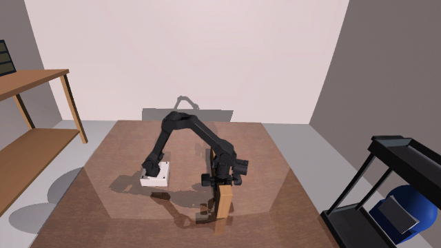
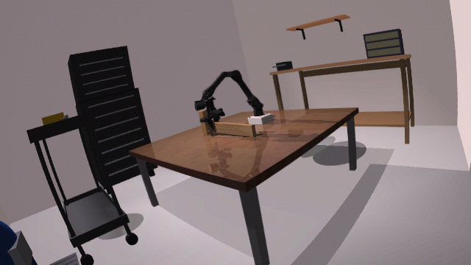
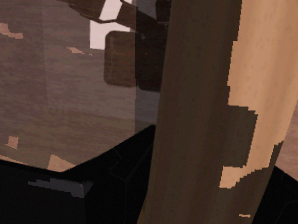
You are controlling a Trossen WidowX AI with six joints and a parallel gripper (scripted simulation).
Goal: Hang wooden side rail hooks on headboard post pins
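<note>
Black fingers [image 1: 222, 180] [image 2: 210, 124] gripping the wooden rail [image 1: 212, 158] [image 2: 235, 129] [image 3: 197, 100] beside the upright post [image 1: 224, 201] [image 2: 202, 116], its hooks (hidden from sight) not showing, above the brown counter [image 1: 265, 203] [image 2: 294, 138].

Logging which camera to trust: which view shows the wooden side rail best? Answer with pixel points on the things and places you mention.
The exterior view: it shows the side rail's [image 1: 224, 203] [image 2: 235, 129] [image 3: 200, 100] long face and far end. The top view foreshortens it under the gripper [image 1: 222, 180] [image 2: 213, 119]; the wrist view shows only a close-up section.

Dim, pinkish light, hard-edged shadows on wall and floor, glossy tabletop [image 1: 131, 138] [image 2: 294, 125] reflections.
</note>
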